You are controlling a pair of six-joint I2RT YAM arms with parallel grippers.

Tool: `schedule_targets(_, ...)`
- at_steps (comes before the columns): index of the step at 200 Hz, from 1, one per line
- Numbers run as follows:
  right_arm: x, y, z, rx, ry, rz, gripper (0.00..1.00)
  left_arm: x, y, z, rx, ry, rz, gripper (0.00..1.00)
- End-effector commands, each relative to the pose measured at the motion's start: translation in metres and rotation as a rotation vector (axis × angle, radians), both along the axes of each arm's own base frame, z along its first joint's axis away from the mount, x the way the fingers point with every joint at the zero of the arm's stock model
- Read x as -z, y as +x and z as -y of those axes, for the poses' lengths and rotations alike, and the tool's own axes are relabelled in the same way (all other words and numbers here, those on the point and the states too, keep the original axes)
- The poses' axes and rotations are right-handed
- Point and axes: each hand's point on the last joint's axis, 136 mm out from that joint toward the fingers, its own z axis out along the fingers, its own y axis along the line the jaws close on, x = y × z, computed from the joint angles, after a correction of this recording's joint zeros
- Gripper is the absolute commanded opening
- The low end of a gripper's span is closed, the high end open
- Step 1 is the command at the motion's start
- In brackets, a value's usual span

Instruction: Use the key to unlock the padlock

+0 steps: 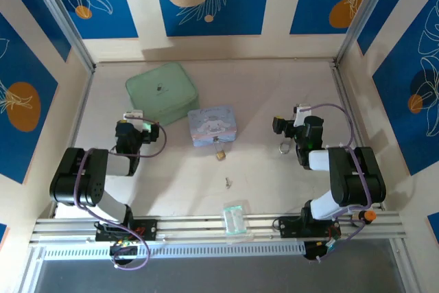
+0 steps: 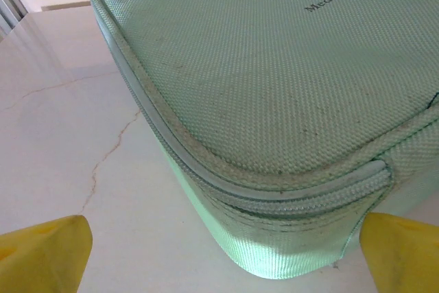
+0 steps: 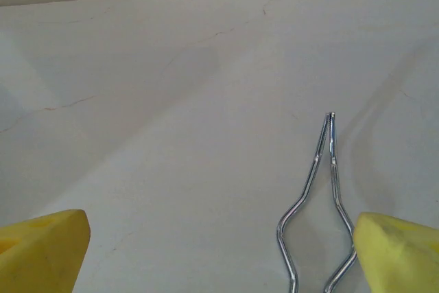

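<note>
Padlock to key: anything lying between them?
Nothing. In the top view, the short stretch of table between the padlock and the key is bare.

One padlock [image 1: 220, 155], one key [image 1: 228, 182], one pair of wire tongs, one box [image 1: 212, 125], one bag [image 1: 162, 91] (green), one clear pouch [image 1: 234, 219]

Table scene: the medicine bag [image 2: 274, 101] lies directly ahead of the left gripper [image 2: 219, 255], its near corner between the fingers. To that gripper's right sits the small box [image 1: 212, 125], the padlock [image 1: 220, 155] just at its near side, the key [image 1: 228, 183] nearer the arm bases. The wire tongs lie on the table [image 3: 171, 135] just inside the right gripper's [image 3: 219, 259] right finger.
</note>
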Motion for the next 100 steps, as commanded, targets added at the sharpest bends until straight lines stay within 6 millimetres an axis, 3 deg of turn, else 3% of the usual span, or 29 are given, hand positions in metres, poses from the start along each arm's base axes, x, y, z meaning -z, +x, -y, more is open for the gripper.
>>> schedule_targets(1, -0.01, 0.009, 0.0, 0.008, 0.004, 0.034, 0.99, -0.0107, 0.0078, 0.0026, 0.003, 0.008, 0.042, 0.99)
schedule_targets(100, -0.0094, 0.0087, -0.0024, -0.013, 0.008, 0.029, 0.99, -0.0107, 0.0077, 0.0024, 0.003, 0.008, 0.041, 0.99)
